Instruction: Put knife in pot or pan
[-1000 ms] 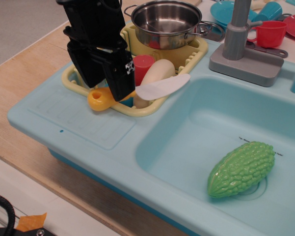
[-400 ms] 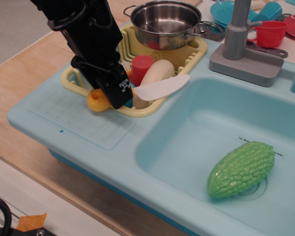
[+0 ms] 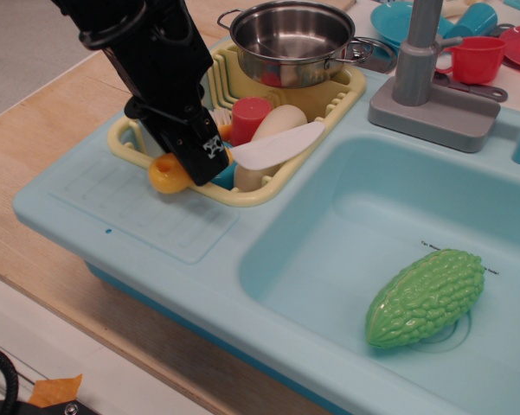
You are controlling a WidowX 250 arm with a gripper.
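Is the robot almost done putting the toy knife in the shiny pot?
Not yet. The gripper is down on the knife at its yellow handle and seems to have hold of it, with the white blade sticking out over the yellow dish rack. The pot at the back of the rack has no knife in it. Left to do: lift the knife, carry it over the pot and drop it in.

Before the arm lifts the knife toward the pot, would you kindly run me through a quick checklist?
1. Gripper on the knife handle: ok, the fingers straddle it.
2. Grip firmly closed: cannot tell, the contact is hidden.
3. Blade free of the dish rack: ok, it juts over the rim.
4. Pot open and upright: ok.
5. Pot interior empty: ok.
6. Path past the red cylinder: cannot tell.
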